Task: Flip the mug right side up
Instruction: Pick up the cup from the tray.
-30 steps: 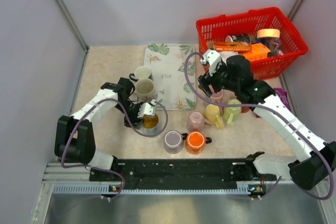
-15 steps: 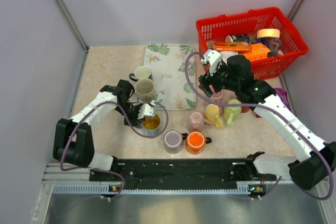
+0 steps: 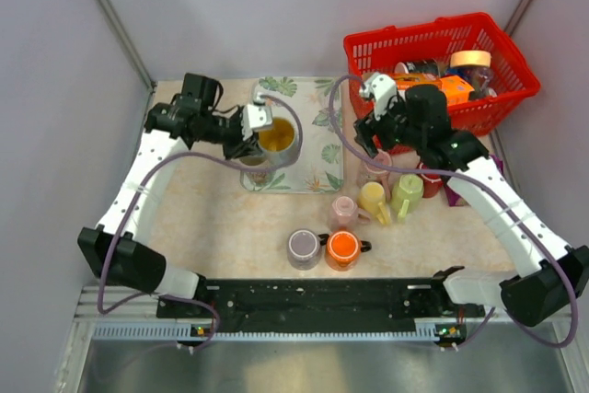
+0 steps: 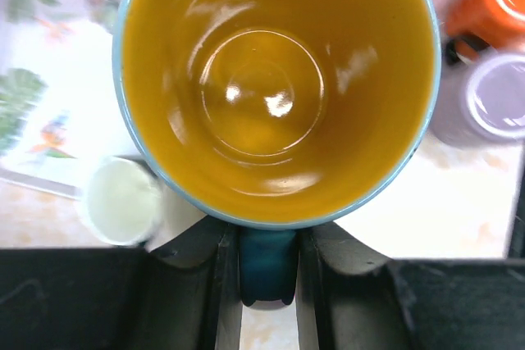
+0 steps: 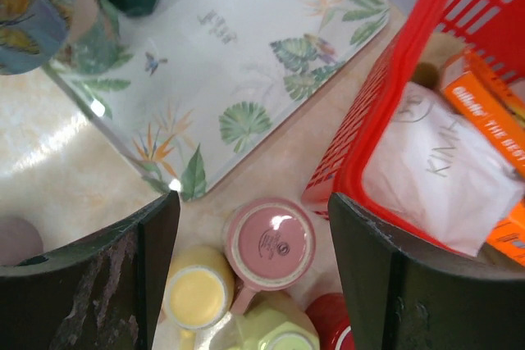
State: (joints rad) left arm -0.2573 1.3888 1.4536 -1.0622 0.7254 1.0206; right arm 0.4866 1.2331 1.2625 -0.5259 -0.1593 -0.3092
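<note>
Containers. Beside my right claw [image 3: 368, 135] stands the red basket [image 3: 433, 43], holding an orange box [image 3: 449, 91], a tape roll [image 3: 470, 59] and a white packet [image 5: 435, 178]. Directly below this claw sits a pink mug [image 5: 270, 243], base up, with a yellow mug [image 5: 197, 293] touching it. Nearer my bases than the left claw, and well apart from it, are a purple mug [image 3: 304, 248] and an orange mug [image 3: 342, 248], both base up.

The mug [image 4: 271, 79] is glossy amber-yellow inside with a thin pale-blue rim and a dark teal handle – nothing lies in it. My left claw [image 4: 268, 243] is clenched on that handle, one finger on each side. The mug hangs just ahead of the fingertips, over the leaf-print tray [image 3: 317, 126]; its base is clear of the tray. A pale cup [image 4: 123, 201] shows below it, just beside the claw.

Orientation. The mouth faces up toward the overhead camera, so the long axis runs near vertical – perhaps slightly tilted. The handle points back toward my left claw.

My right claw is released, its jaws spread wide and holding nothing.
</note>
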